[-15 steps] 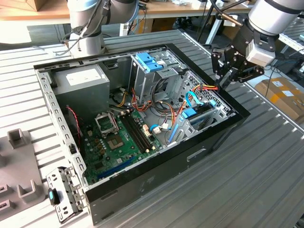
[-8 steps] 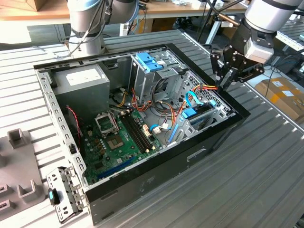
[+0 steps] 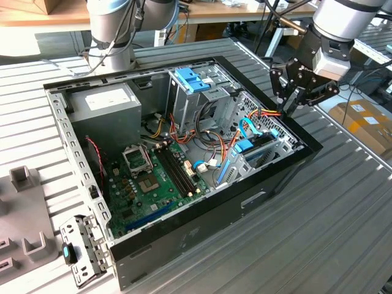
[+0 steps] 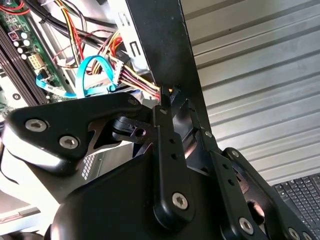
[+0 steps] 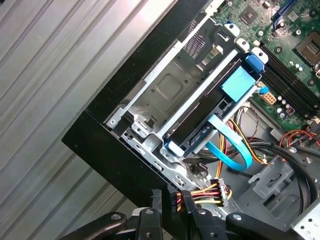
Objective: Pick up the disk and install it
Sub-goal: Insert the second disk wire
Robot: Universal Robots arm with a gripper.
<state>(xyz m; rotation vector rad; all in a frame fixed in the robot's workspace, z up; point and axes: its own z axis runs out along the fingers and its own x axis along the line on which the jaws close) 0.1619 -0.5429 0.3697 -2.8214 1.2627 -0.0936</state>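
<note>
The disk (image 5: pixel 207 117), a dark drive in a light-blue carrier frame, lies in the metal drive bay (image 5: pixel 165 90) at the corner of the open computer case (image 3: pixel 202 214). In the exterior view the disk (image 3: pixel 252 149) sits low in that bay by the case's right wall. My gripper (image 3: pixel 288 107) hangs above that wall, just beyond the bay. Its fingers (image 5: pixel 155 202) are part open by a white power connector (image 5: pixel 173 199) with red, yellow and black wires (image 5: pixel 205 192). The second wrist view shows the same gripper (image 4: pixel 172 100) part open by the connector (image 4: pixel 167 94) beside the case edge.
A light-blue data cable (image 5: pixel 232 152) loops next to the disk. A grey metal cage with a blue latch (image 3: pixel 191 79) stands at the case's back, the motherboard (image 3: pixel 153 177) fills its floor, the power supply (image 3: pixel 104 104) its back left. A loose bracket (image 3: pixel 82 248) lies on the slatted table.
</note>
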